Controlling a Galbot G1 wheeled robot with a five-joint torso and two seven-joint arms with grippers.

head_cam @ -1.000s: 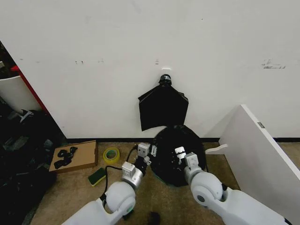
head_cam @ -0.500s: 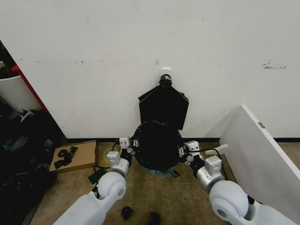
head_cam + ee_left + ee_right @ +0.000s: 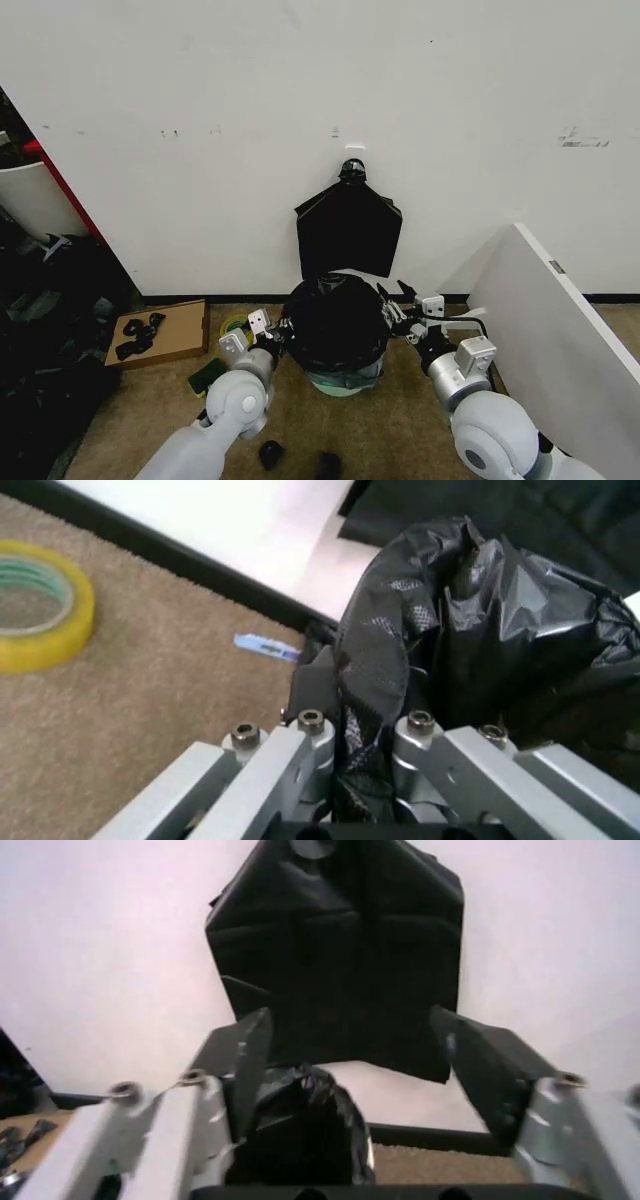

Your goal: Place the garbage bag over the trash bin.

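Glossy crinkled bag [image 3: 336,320] now drapes lower over bin [image 3: 345,380]; left claw [image 3: 272,335] pinches its edge, right claw [image 3: 395,305] has spread open.

trash bin [image 3: 345,379]: mostly hidden under the garbage bag [image 3: 336,322]; a pale lower strip shows
left claw [image 3: 272,335]: fingertips buried in bag folds in the head view
yellow tape roll [image 3: 40,615]: cut off by the left wrist view's edge
hanging bag sheaf [image 3: 340,945]: top knot cropped in the right wrist view
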